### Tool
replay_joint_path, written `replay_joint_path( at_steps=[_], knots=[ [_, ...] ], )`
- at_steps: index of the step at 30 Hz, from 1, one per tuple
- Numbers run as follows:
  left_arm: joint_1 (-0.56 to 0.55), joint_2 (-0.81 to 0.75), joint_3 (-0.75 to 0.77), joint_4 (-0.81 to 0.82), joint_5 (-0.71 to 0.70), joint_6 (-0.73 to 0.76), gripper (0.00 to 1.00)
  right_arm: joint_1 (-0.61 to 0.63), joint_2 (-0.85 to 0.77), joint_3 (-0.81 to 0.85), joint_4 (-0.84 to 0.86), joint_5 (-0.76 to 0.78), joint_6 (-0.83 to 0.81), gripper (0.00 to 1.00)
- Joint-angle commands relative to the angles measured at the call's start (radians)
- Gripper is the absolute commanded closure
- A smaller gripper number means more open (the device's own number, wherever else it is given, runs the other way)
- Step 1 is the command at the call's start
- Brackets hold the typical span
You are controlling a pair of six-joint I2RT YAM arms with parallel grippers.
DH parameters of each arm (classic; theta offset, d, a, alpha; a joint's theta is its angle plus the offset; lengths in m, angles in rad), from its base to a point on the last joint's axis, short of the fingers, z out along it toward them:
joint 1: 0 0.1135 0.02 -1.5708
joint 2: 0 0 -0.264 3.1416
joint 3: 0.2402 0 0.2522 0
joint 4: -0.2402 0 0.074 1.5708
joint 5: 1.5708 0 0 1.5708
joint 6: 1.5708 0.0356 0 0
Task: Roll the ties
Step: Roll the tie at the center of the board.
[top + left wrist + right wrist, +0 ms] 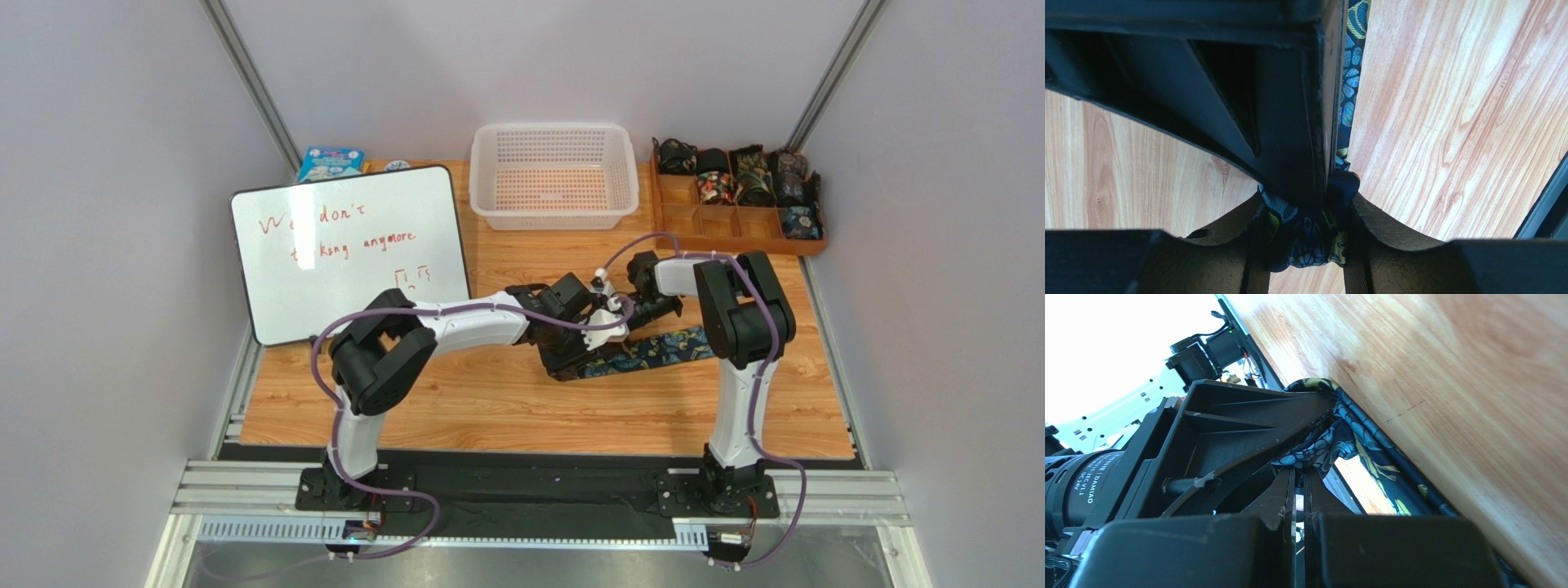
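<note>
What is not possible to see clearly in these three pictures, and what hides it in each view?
Left wrist view: how far the tie is rolled; the left gripper and a finger of the right gripper cover the bundle.
Right wrist view: whether the shut right gripper pinches fabric; its fingertips hide this.
Top view: whiteboard writing, partly lost in glare; prints of the rolled ties in the organizer, too small.

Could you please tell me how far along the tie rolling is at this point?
Done: several rolled ties sit in the wooden tray. In hand: the left gripper and right gripper pinch a paisley tie near one end. Left: most of its length lies flat and unrolled.
</note>
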Motion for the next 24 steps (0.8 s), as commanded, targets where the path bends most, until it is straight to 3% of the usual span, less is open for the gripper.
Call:
replay_joint_path(
  at_steps=[1, 2, 8, 22, 24],
  knots=[
    [-0.006, 0.0, -0.096, -0.07, 0.056, -0.037, 0.67, -0.011, 0.036, -0.007, 0.022, 0.18, -0.017, 1.0],
    [-0.006, -0.012, -0.108, -0.057, 0.059, -0.037, 0.6, -0.014, 0.036, -0.004, 0.022, 0.187, -0.014, 1.0],
    [0.006, -0.086, -0.122, 0.015, 0.094, -0.049, 0.5, -0.029, 0.046, 0.005, 0.013, 0.247, -0.011, 1.0],
    [0.015, -0.181, -0.183, 0.138, 0.104, -0.045, 0.44, -0.06, 0.04, 0.001, 0.0, 0.414, -0.032, 1.0],
    [0.02, -0.213, -0.202, 0.167, 0.099, -0.049, 0.4, -0.06, 0.03, -0.004, -0.004, 0.428, -0.034, 1.0]
  ],
)
